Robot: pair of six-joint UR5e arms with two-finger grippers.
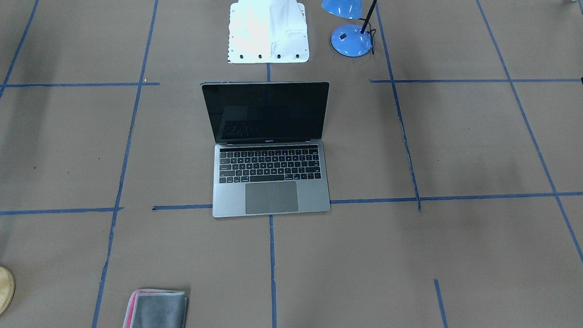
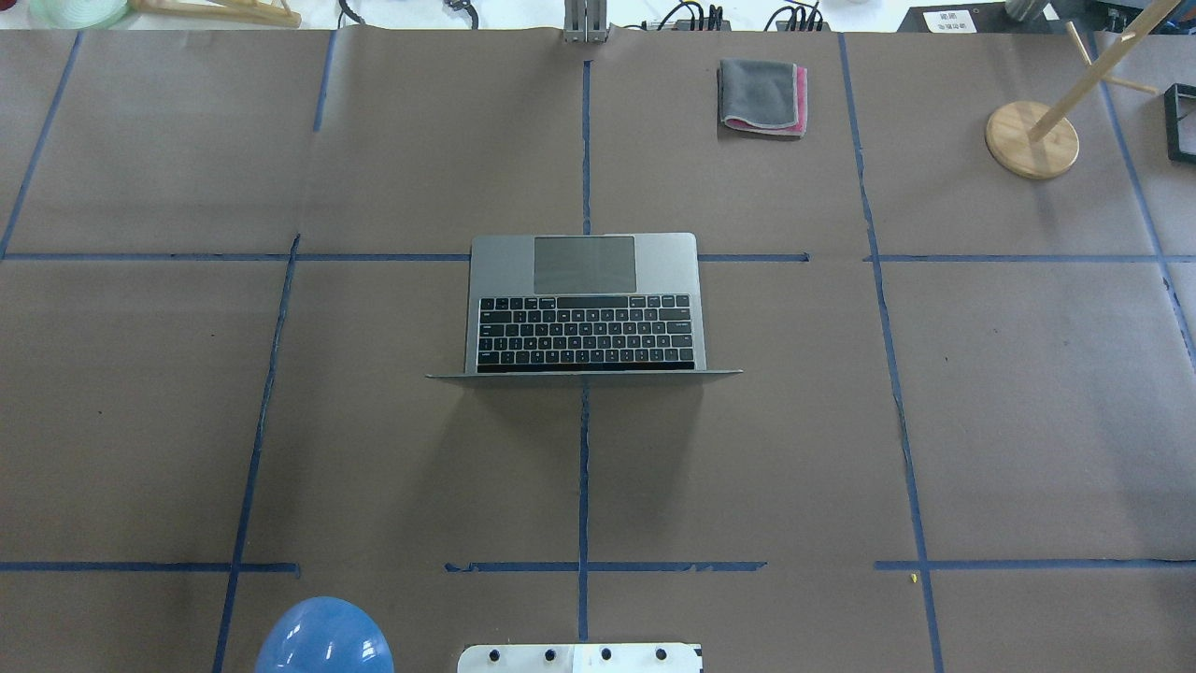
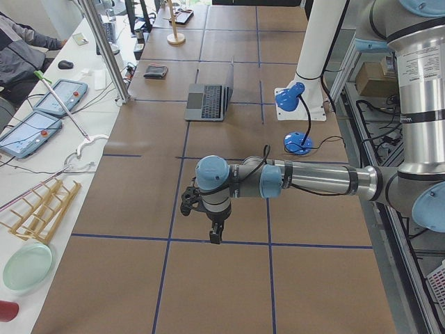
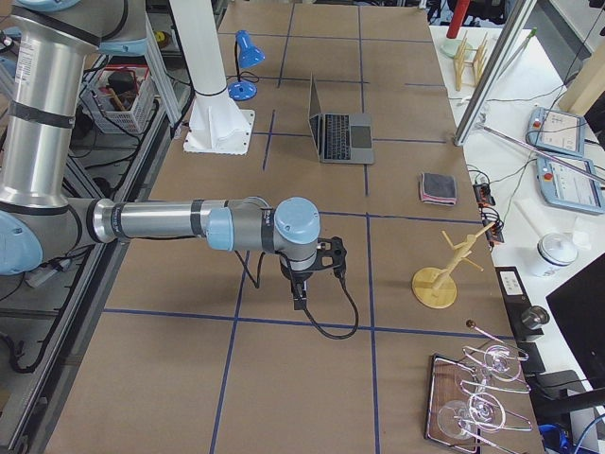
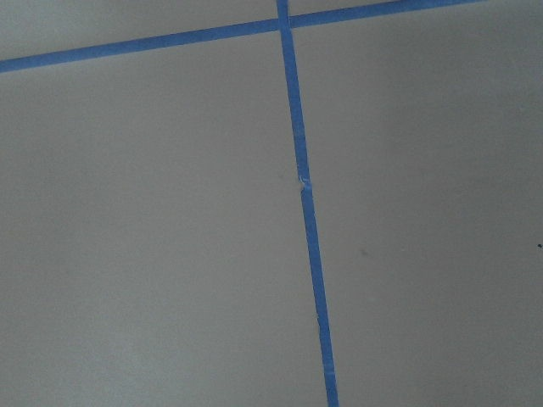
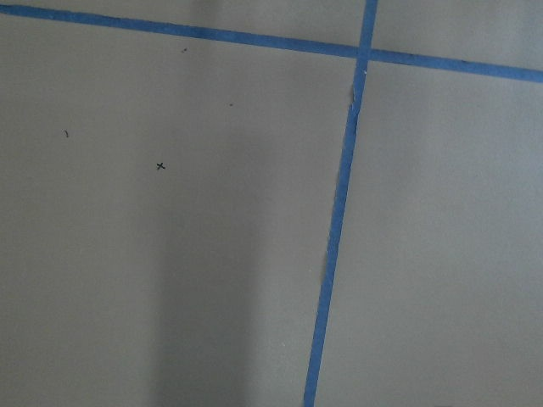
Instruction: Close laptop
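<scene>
The laptop (image 1: 271,196) stands open in the middle of the table, its black screen upright and its keyboard toward the operators' side. It also shows in the overhead view (image 2: 584,308), the exterior left view (image 3: 206,102) and the exterior right view (image 4: 340,135). My left gripper (image 3: 217,236) hangs over bare table far from the laptop, toward the table's left end. My right gripper (image 4: 301,301) hangs over bare table far toward the right end. Both show only in the side views, so I cannot tell whether they are open or shut. The wrist views show only brown paper and blue tape.
A blue desk lamp (image 1: 350,41) stands beside the white robot base (image 1: 268,32). A folded grey-pink cloth (image 2: 761,96) lies at the far edge. A wooden stand (image 2: 1031,140) is at the far right. A rack of glasses (image 4: 477,397) sits at the right end.
</scene>
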